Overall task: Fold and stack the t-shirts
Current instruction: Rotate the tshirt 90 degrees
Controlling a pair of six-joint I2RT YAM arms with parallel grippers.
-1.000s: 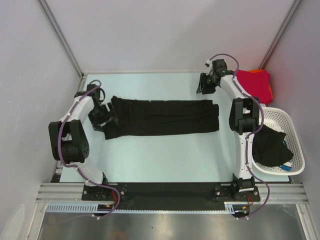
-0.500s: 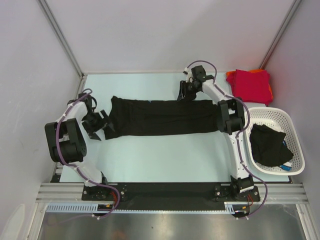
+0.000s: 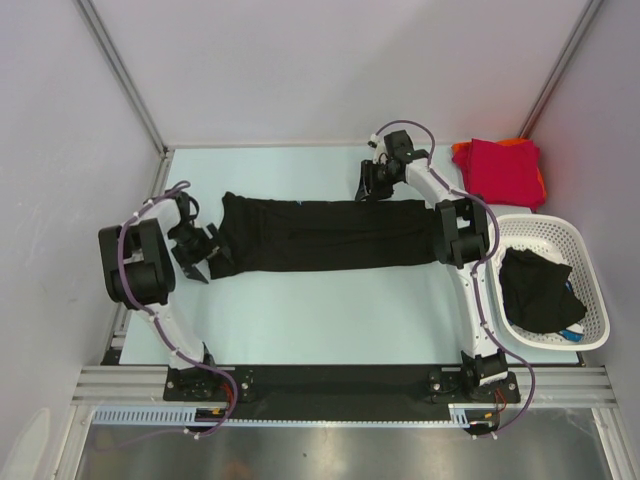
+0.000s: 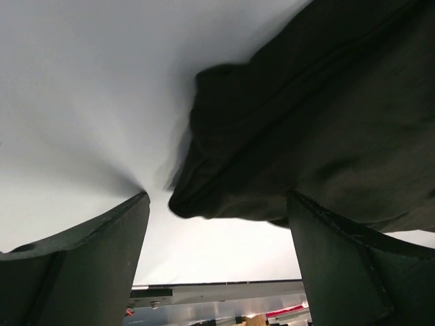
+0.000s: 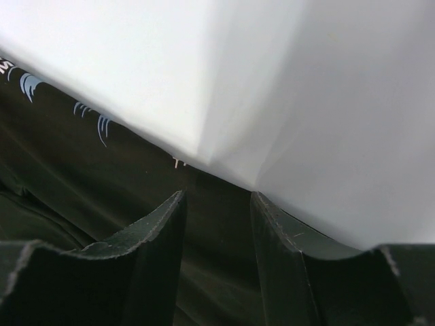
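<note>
A black t-shirt (image 3: pixel 330 233), folded into a long strip, lies across the middle of the table. My left gripper (image 3: pixel 202 250) is open at its left end. In the left wrist view the cloth's bunched corner (image 4: pixel 340 102) lies just ahead between the spread fingers of the left gripper (image 4: pixel 217 204). My right gripper (image 3: pixel 372 186) is open and low over the shirt's far edge; the right gripper (image 5: pixel 216 197) has black cloth (image 5: pixel 68 176) between and under its fingers. A folded crimson red shirt (image 3: pixel 502 170) lies on an orange one (image 3: pixel 520 143) at the back right. Another black shirt (image 3: pixel 540 285) lies in the basket.
The white lattice basket (image 3: pixel 575 235) stands at the right edge beside the right arm's base. Something blue (image 3: pixel 572 335) shows at the basket's near end. Grey walls close the table at the back and both sides.
My right gripper has swung left from beside the red stack to the black shirt's far edge. My left gripper has shifted slightly at the shirt's left end.
</note>
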